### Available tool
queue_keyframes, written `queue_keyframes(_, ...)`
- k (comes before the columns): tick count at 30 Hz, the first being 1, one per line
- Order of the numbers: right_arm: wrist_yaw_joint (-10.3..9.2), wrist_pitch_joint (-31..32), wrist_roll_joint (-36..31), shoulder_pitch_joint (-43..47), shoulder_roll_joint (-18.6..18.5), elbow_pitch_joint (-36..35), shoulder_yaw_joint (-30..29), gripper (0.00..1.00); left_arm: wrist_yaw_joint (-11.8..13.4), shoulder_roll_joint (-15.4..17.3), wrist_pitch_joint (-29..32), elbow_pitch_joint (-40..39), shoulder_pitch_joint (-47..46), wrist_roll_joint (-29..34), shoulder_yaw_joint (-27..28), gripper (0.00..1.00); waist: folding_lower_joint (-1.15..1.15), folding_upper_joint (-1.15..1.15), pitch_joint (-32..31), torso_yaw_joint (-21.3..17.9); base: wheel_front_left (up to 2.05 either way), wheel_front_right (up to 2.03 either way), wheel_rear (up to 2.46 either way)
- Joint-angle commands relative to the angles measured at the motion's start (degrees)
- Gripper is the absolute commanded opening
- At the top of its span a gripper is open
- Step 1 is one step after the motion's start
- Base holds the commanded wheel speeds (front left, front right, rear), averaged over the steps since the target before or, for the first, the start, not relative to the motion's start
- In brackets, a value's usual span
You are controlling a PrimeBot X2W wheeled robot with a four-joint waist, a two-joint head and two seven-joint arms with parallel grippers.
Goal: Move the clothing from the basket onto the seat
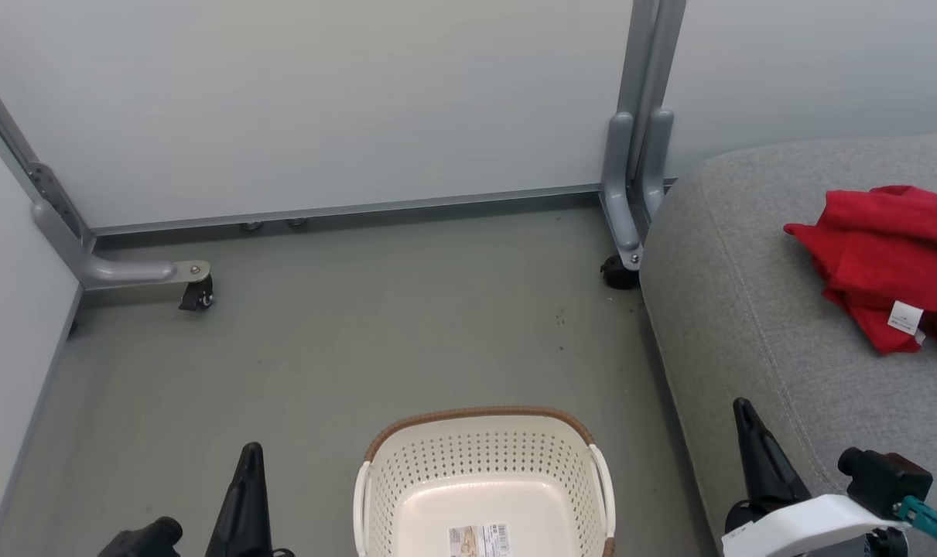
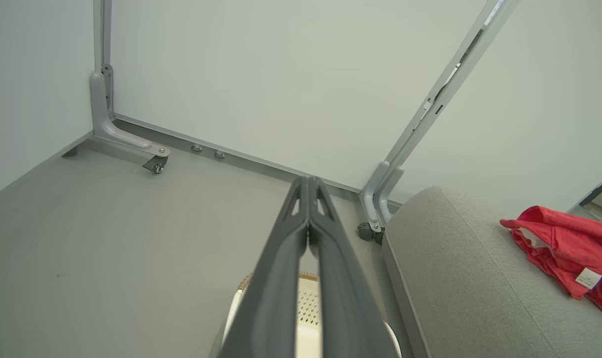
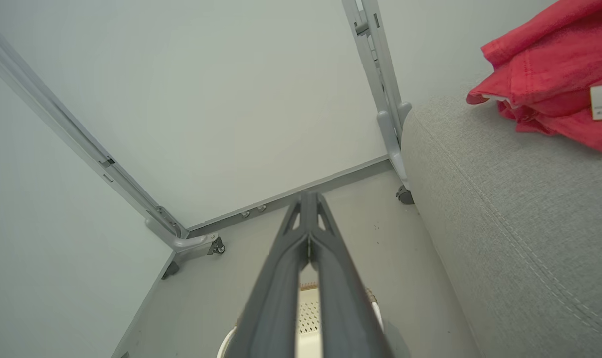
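Observation:
The red clothing (image 1: 890,259) lies bunched on the grey seat (image 1: 754,309) at the right, a white tag showing; it also appears as clothing (image 2: 564,248) and clothing (image 3: 544,74) in the wrist views. The cream basket (image 1: 480,480) with its brown rim stands on the floor at bottom centre, nothing inside but a label on its bottom. My left gripper (image 1: 250,452) is shut with nothing in it, left of the basket. My right gripper (image 1: 741,406) is shut and holds nothing, over the seat's front edge. In the wrist views each gripper's fingers (image 2: 308,199) (image 3: 308,209) meet at the tips.
Pale partition panels stand behind and to the left, on grey metal feet with castors (image 1: 197,294) (image 1: 617,272). Grey floor (image 1: 321,348) stretches between the panels and the basket. The seat's rounded side rises just right of the basket.

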Motion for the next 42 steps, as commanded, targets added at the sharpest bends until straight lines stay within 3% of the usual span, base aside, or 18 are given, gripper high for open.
queue_keyframes(1, -0.02, 0.4, 2.6, -1.8, -0.4, -0.4, -0.3, 0.0, -0.4, 0.4, 0.4, -0.3, -2.1, -2.7, 0.4, 0.0, 0.0, 0.0, 0.1, 0.0, 0.0, 0.0, 0.0)
queue_keyframes(42, -0.02, 7.8, 35.8, -7.8, -0.7, 3.8, -4.2, 0.0, -3.5, 1.4, 7.6, 6.0, -10.1, -35.4, 5.5, 0.0, 0.0, 0.0, 1.5, 0.2, 0.0, 0.0, 0.0)
